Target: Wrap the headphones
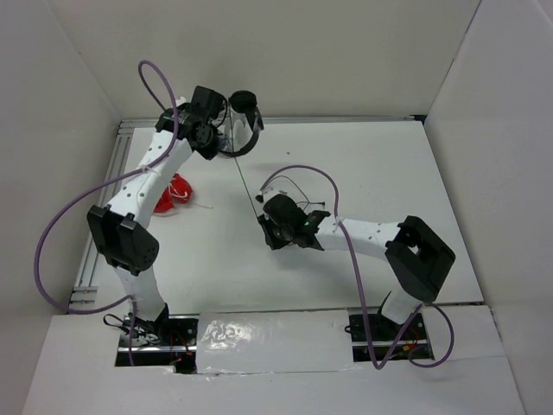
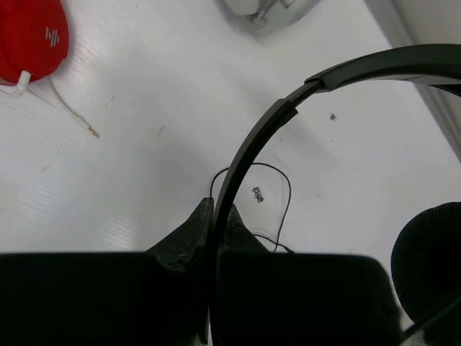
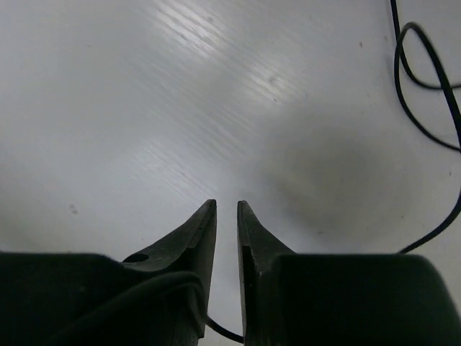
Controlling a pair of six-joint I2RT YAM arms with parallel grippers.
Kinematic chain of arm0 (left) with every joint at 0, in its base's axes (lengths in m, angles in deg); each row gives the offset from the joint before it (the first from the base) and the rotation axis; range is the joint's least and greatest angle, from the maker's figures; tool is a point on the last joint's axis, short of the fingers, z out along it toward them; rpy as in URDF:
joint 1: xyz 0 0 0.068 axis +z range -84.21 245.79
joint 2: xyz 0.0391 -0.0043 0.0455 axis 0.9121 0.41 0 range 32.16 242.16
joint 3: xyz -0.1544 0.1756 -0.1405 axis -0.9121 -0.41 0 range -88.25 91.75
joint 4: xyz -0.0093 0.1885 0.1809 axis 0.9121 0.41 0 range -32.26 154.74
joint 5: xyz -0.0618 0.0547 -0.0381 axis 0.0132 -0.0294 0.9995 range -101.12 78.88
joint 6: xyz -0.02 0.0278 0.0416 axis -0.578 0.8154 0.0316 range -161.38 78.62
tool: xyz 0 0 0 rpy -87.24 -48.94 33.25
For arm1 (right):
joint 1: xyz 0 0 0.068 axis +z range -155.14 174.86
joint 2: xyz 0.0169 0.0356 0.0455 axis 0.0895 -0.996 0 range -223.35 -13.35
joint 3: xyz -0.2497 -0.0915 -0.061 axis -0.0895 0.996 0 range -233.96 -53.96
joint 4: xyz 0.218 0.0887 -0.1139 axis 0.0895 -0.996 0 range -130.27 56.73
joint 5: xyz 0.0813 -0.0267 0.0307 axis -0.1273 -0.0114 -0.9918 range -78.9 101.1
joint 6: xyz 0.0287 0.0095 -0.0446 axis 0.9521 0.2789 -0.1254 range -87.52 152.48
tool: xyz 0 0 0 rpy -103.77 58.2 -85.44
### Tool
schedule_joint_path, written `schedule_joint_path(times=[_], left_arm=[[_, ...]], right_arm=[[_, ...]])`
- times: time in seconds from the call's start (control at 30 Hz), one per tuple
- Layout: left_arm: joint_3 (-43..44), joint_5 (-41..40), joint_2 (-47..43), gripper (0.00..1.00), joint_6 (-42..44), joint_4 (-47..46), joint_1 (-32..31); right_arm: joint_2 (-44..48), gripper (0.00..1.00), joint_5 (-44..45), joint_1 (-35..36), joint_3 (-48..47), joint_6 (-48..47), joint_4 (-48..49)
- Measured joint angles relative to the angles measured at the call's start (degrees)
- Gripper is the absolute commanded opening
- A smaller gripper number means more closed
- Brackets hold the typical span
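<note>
The black headphones hang at the back left; their thin headband (image 1: 243, 148) and an earcup (image 1: 244, 101) are lifted off the table. My left gripper (image 1: 221, 131) is shut on the headband (image 2: 252, 144), which runs up between the fingers; an earcup (image 2: 432, 252) shows at lower right. The thin black cord (image 1: 246, 183) runs straight from the headphones down to my right gripper (image 1: 263, 225). In the right wrist view the gripper (image 3: 226, 205) stands nearly closed with a narrow gap at the tips, and the cord (image 3: 225, 334) crosses deep between its fingers. More cord (image 3: 432, 72) lies looped on the table.
A red case (image 1: 174, 194) with a white cable lies left of centre, also in the left wrist view (image 2: 32, 36). A white-grey object (image 2: 270, 11) sits at the top of that view. Loose cord (image 1: 294, 185) lies behind the right gripper. Walls enclose the white table (image 1: 371, 164).
</note>
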Motion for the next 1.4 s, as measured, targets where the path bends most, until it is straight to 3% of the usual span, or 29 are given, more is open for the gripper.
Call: schedule_joint_path(times=[0.1, 0.27, 0.4, 0.53, 0.7, 0.97, 1.13, 1.27, 1.4], left_arm=[[0.0, -0.1, -3.7, 0.00, 3.2, -1.4, 0.3], [-1.2, 0.0, -10.3, 0.00, 9.6, -7.6, 1.1], [-8.0, 4.6, -17.8, 0.00, 17.1, -16.0, 2.0], [-15.0, 11.2, -24.1, 0.00, 23.8, -21.6, 2.5], [-16.2, 17.9, -27.8, 0.00, 29.3, -25.0, 2.7], [-16.2, 17.9, -30.9, 0.00, 31.8, -25.7, 3.3], [-17.0, 20.9, -32.1, 0.00, 35.8, -27.0, 3.7], [-20.4, 27.5, -34.8, 0.00, 39.8, -28.2, 3.7], [-23.6, 32.9, -36.5, 0.00, 43.6, -30.1, 3.6]], right_arm=[[0.3, 0.28, 1.5, -1.0, 4.8, 0.5, 3.3], [2.7, 0.19, 1.5, -4.7, 10.3, 0.4, 9.8], [5.5, 0.00, -3.6, -11.3, 15.8, -0.4, 19.6], [5.1, 0.00, -9.0, -18.3, 16.2, -1.5, 25.2], [0.5, 0.00, -15.5, -23.4, 13.6, -2.1, 30.2], [-2.2, 0.00, -16.6, -24.7, 13.4, -1.9, 33.1], [-4.4, 0.00, -16.9, -26.2, 10.9, -1.7, 32.5], [-8.1, 0.00, -23.4, -31.7, 4.0, -1.3, 30.4], [-5.6, 0.00, -23.1, -34.6, 0.2, -1.7, 25.7]])
